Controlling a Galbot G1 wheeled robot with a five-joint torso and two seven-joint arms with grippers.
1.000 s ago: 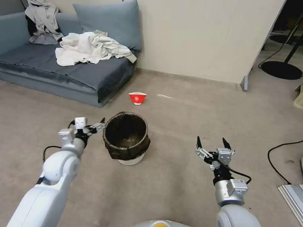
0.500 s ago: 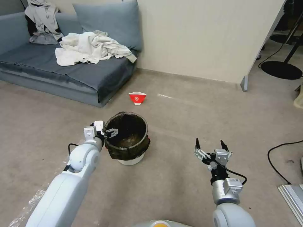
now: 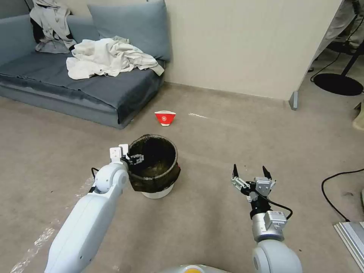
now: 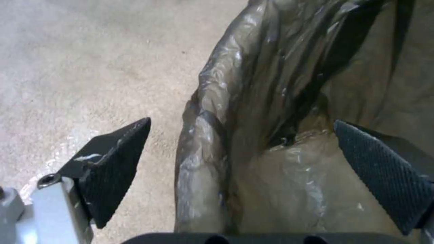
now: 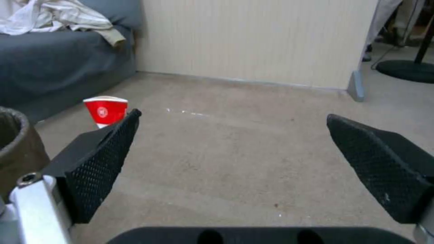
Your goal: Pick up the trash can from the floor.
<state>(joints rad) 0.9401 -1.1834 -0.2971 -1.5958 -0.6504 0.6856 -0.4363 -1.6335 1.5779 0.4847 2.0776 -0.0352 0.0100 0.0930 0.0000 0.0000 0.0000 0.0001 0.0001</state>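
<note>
The trash can stands on the floor right in front of me, and my left gripper is at its near left rim. My left fingers are spread wide, with the rim and its dark bag between them: one finger is outside the can over the floor, and the other is inside the can. They are not pressing on the rim. My left wrist view shows the crinkly bag up close, folded over the edge, and I can see that the bag stands in the gap between my fingers. My head view does not show that so well, but it shows the whole can with its white bottom peeking out under the bag. My right gripper hangs well above the floor, well apart from the can on its right side, with its fingers spread wide and nothing in them. Beyond the can from my left gripper sits a small red cup on the floor, and past that is a blue sofa with a pile of pale clothes on it. My right wrist view shows the cup just past the left finger, a bit of the can's rim at the side, and a pale wall far ahead. A black cable lies on the floor beside my right arm.
</note>
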